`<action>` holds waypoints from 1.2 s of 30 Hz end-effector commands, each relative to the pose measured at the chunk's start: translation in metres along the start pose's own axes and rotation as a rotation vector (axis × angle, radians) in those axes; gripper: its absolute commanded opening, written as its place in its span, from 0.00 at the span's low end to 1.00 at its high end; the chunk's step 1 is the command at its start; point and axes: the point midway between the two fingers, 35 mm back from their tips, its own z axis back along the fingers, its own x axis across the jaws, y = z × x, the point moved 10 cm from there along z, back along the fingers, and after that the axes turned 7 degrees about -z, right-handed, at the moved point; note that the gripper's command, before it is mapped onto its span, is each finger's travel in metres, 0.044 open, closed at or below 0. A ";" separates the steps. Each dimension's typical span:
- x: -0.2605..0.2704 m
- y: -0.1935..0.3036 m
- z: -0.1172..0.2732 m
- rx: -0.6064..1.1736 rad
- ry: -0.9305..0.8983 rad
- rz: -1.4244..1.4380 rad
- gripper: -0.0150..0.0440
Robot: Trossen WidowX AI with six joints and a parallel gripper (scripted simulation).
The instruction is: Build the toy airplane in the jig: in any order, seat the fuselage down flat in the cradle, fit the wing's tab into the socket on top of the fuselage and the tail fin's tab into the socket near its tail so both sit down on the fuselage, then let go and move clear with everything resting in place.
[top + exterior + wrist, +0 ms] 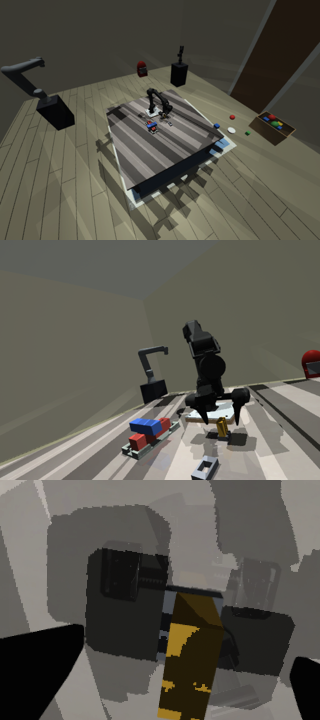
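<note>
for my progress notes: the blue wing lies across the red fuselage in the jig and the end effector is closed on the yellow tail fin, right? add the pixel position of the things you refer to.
The end effector (222, 422) (187, 652) is open around the yellow tail fin (222, 427) (192, 665), not closed on it, as the wrist view shows; the blue wing (151, 125) (146, 426) does lie across the red fuselage (153, 129) (137, 442).

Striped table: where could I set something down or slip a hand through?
Room shows in front of the cradle, toward the table's near edge. It's crowded between the white base plate and grey frame, where the end effector straddles the yellow fin.

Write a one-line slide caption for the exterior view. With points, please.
Open end effector (163, 115) (222, 423) (187, 652) above the upright yellow fin (164, 116) (222, 427) (192, 660); blue wing (151, 125) (146, 426) across red fuselage (153, 129) (137, 442).
</note>
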 end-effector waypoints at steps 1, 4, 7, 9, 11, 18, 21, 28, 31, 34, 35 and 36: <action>0.000 0.001 -0.009 0.007 0.001 -0.003 1.00; 0.000 0.001 -0.014 0.007 0.001 -0.003 1.00; -0.001 0.002 -0.019 0.007 0.001 -0.003 1.00; -0.001 0.002 -0.021 0.007 0.001 -0.003 1.00; -0.001 0.002 -0.022 0.007 0.001 -0.003 1.00; -0.001 0.002 -0.022 0.007 0.001 -0.003 0.69; -0.001 0.002 -0.022 0.007 0.001 -0.003 0.56; -0.001 0.002 -0.022 0.007 0.001 -0.003 0.31; -0.001 0.002 -0.022 0.007 0.001 -0.003 0.28; -0.001 0.002 -0.022 0.007 0.001 -0.003 0.25; -0.001 0.002 -0.022 0.006 0.001 -0.002 0.25; 0.000 0.002 -0.021 0.002 -0.002 0.000 0.25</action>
